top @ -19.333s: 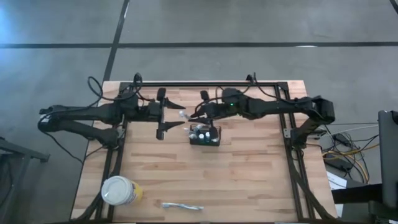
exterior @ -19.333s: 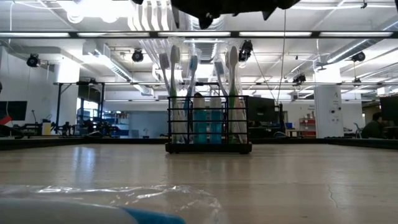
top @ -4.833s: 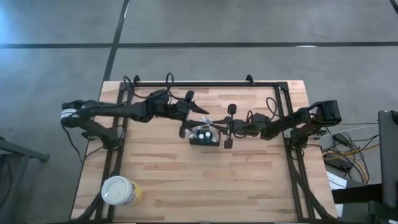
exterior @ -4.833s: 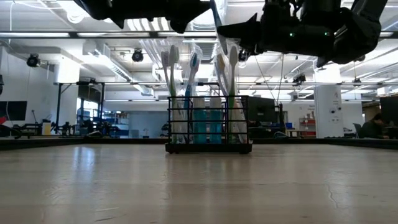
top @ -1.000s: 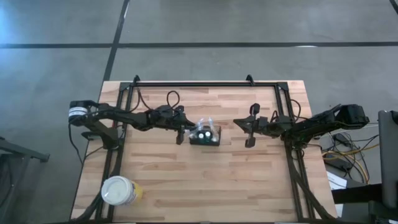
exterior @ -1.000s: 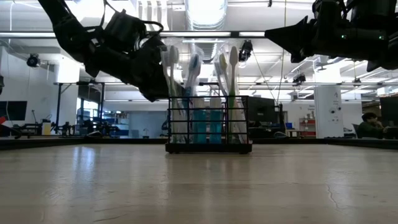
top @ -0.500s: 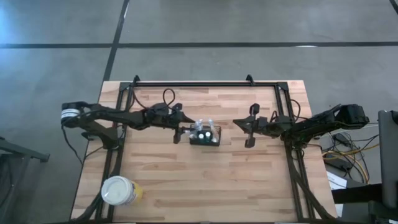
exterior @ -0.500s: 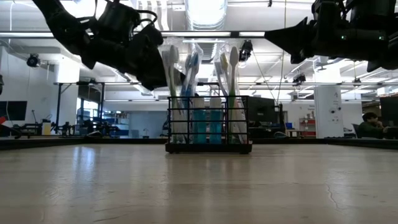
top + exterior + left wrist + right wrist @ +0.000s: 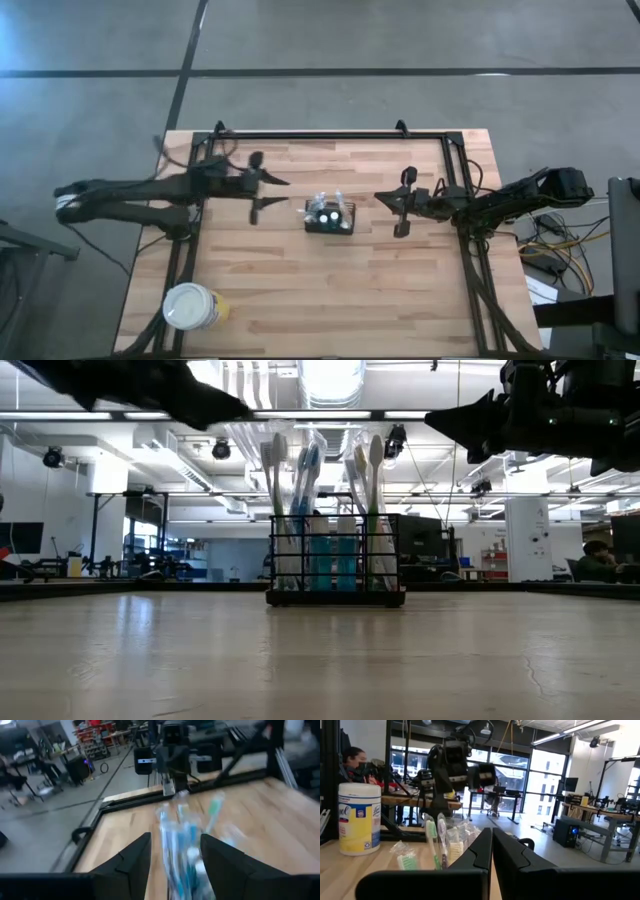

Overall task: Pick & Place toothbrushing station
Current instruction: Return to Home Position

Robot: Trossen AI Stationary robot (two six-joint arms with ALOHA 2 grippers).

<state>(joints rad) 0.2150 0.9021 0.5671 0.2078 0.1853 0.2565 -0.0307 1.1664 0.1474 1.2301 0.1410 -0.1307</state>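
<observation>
Standing upright in the black mesh caddy (image 9: 336, 598) are several toothbrushes (image 9: 373, 458).

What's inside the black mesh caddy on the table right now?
Several toothbrushes stand upright in the black mesh caddy, heads up, some in clear wrappers. Something blue shows low behind the mesh. Their exact count and the caddy's floor are hidden by wire and crowding.
</observation>
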